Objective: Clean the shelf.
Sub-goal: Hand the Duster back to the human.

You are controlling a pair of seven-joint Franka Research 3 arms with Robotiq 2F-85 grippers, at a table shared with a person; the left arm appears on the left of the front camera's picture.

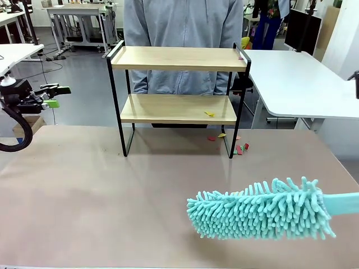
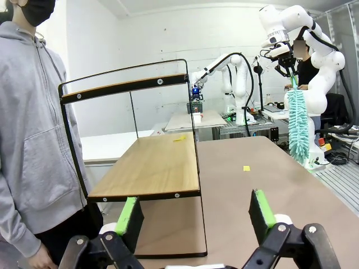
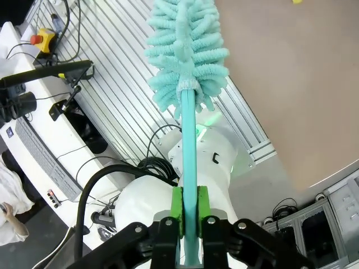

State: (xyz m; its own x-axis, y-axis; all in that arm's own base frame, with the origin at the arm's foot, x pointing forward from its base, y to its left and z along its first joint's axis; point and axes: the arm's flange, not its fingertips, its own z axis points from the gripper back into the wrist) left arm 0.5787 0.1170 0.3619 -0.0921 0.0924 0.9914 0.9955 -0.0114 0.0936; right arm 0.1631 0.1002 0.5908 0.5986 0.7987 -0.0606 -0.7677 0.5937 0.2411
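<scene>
- While a person (image 1: pixel 182 33) waits behind it, the shelf (image 1: pixel 178 58) stands at the table's (image 1: pixel 84 190) far edge, its cleaning apparently not begun.
- A yellow scrap lies near the right end of the lower board, and more scraps (image 1: pixel 240 148) sit on the table by the shelf's right foot.
- The right gripper (image 3: pixel 189 216) is clamped on the handle of a teal duster (image 1: pixel 261 208), whose head hangs over the table's near right part, well short of the shelf.
- The left gripper (image 2: pixel 196 216) is spread wide and empty, off the table's left edge.
</scene>
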